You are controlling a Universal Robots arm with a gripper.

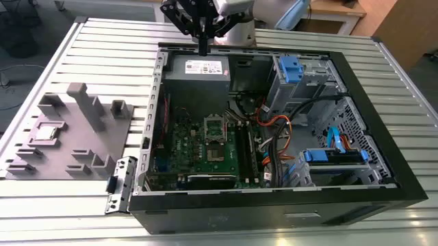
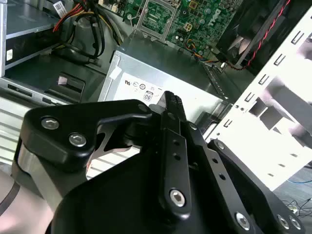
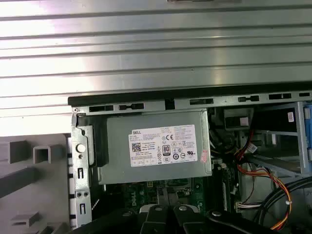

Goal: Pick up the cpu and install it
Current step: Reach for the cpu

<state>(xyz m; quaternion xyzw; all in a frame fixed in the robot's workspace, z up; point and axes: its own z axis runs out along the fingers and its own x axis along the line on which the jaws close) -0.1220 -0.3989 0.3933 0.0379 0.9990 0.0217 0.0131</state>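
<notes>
The cpu (image 1: 45,132) is a small silver-grey square lying in a recess of the grey plastic fixture (image 1: 68,133), at the exterior view's left, outside the computer case. My gripper (image 1: 203,50) hangs far from it, over the back edge of the open case and just above the grey power supply (image 1: 198,69). Its two black fingers (image 2: 170,105) are pressed together with nothing between them. On the green motherboard (image 1: 198,146) the socket (image 1: 215,152) lies uncovered, with its shiny metal frame (image 1: 214,126) swung up beside it.
The black case wall (image 1: 274,205) rings the board. Orange and black cables (image 1: 274,128) and blue drive brackets (image 1: 291,69) crowd the exterior view's right. The fixture's upright grey blocks (image 1: 85,102) stand near the cpu. A ribbed metal table (image 1: 102,46) lies around everything.
</notes>
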